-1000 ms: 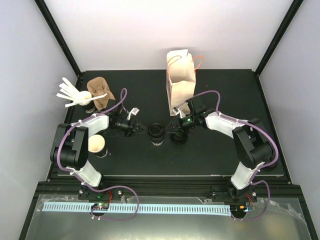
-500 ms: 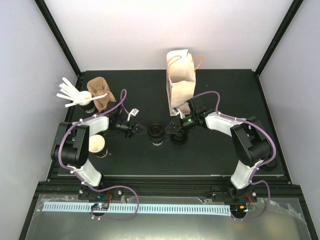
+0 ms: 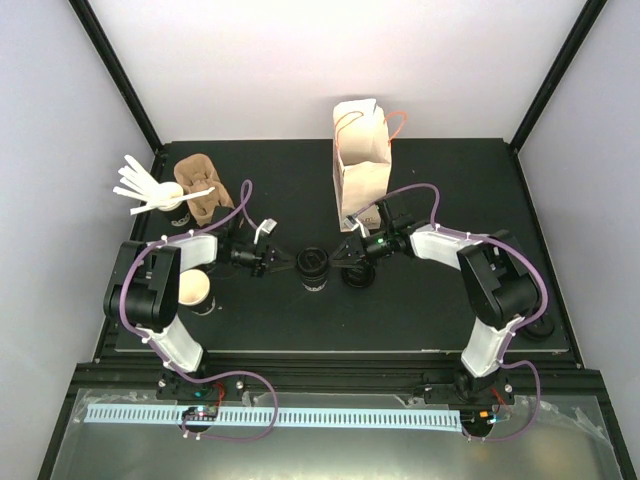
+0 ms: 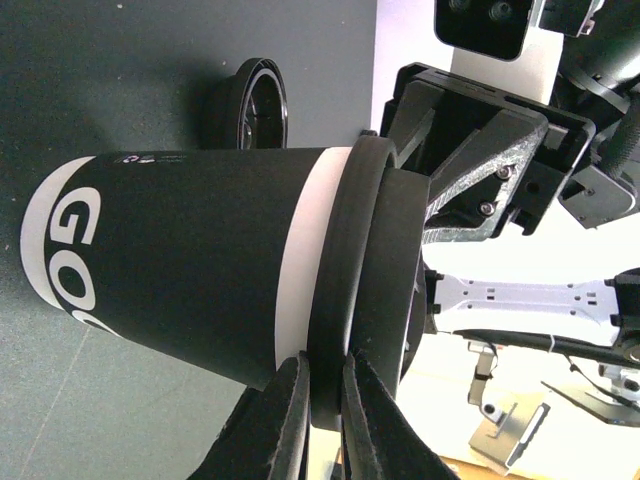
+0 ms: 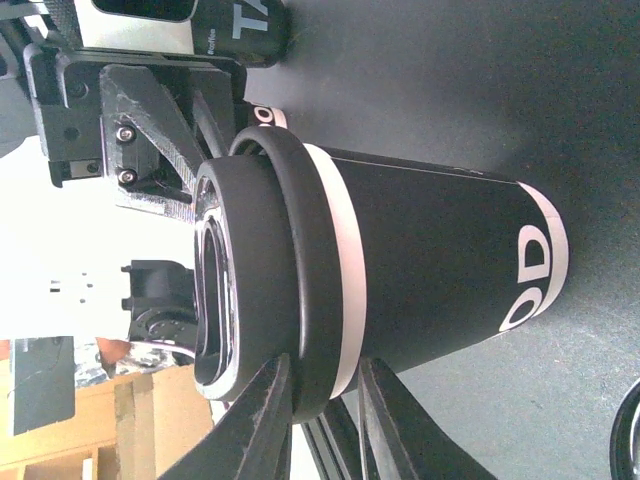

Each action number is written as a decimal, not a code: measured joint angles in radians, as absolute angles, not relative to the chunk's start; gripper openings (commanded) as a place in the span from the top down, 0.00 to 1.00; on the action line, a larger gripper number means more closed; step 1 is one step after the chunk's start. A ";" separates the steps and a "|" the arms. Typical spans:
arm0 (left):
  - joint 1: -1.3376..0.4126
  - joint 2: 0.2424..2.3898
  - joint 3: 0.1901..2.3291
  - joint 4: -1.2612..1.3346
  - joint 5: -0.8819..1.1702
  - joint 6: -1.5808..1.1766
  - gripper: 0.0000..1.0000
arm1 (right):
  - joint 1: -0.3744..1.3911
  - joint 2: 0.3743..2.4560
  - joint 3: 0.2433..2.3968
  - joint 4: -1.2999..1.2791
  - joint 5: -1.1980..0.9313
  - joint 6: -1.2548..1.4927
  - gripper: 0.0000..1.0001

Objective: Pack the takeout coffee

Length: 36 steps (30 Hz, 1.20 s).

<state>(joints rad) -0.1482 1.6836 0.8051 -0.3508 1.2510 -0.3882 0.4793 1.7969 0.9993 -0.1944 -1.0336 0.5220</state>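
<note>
L gripper point(image 4: 322, 385) pinches narrow on lid point(image 4: 370, 290) rim, R gripper still part open around it (opposite sides). Cup point(image 3: 313, 268) stands near paper bag point(image 3: 360, 170). I squeeze with L only, no tilt.

both arms reach in low and face each other. the left arm point(image 3: 165, 290) bends at the elbow and stretches to the right. the left gripper point(image 3: 289, 262) has its two fingers point(image 4: 290, 410) almost together — they pinch the lid rim of the coffee cup point(image 3: 313, 266). the right arm point(image 3: 495, 290) stretches to the left. the right gripper point(image 3: 341, 257) has its fingers point(image 5: 262, 410) a bit wider — still part open around the same rim from the other side.
</note>
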 measured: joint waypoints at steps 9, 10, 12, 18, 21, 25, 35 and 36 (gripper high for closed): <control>-0.143 1.698 0.788 -0.321 1.286 -0.385 0.91 | 0.470 1.819 0.975 -0.131 -1.081 0.524 0.81; -0.143 1.698 0.788 -0.320 1.286 -0.385 0.91 | 0.469 1.824 0.975 -0.126 -1.089 0.524 0.82; -0.143 1.699 0.788 -0.319 1.287 -0.385 0.91 | 0.467 1.829 0.975 -0.120 -1.099 0.523 0.82; -0.139 1.711 0.788 -0.312 1.306 -0.384 0.91 | 0.462 1.845 0.975 -0.102 -1.128 0.523 0.82; -0.139 1.713 0.784 -0.305 1.309 -0.384 0.91 | 0.459 1.852 0.969 -0.081 -1.143 0.526 0.83; -0.138 1.715 0.773 -0.284 1.318 -0.385 0.92 | 0.455 1.870 0.963 -0.051 -1.174 0.532 0.83; -0.134 1.736 0.768 -0.260 1.351 -0.385 0.92 | 0.442 1.921 0.963 0.006 -1.258 0.559 0.83; -0.134 1.737 0.769 -0.260 1.353 -0.384 0.92 | 0.442 1.925 0.965 0.009 -1.266 0.561 0.83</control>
<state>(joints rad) -0.1337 1.7367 0.7689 -0.2600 1.3529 -0.3843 0.4416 1.9251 0.9649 0.0090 -1.2659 0.5606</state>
